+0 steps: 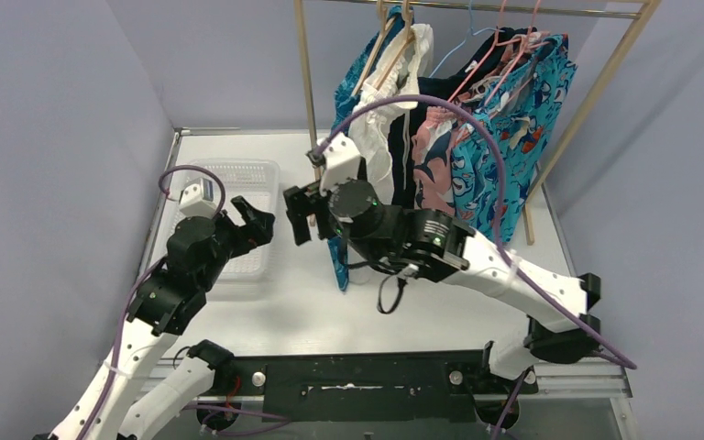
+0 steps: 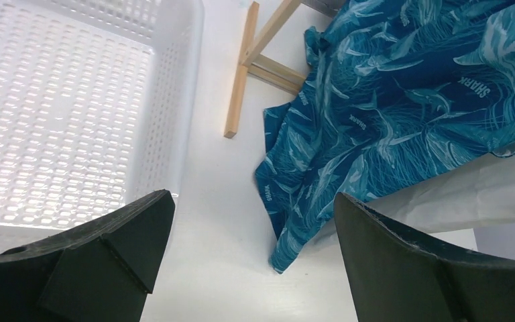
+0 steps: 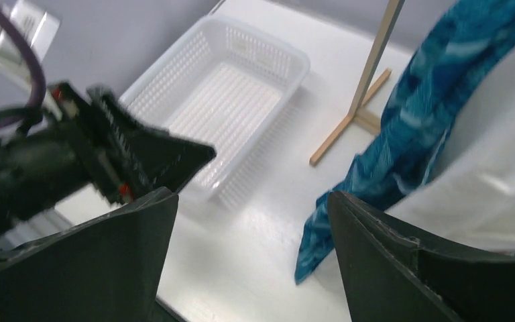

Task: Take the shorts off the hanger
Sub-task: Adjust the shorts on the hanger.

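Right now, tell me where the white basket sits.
In the top view the white basket lies on the left side of the table, by the left gripper, left of the rack's wooden post.

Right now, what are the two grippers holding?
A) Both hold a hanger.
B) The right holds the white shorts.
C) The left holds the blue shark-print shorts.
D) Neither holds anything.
D: in the wrist views the left gripper and the right gripper stand wide open with nothing between their fingers; the blue shark-print shorts hang beyond them.
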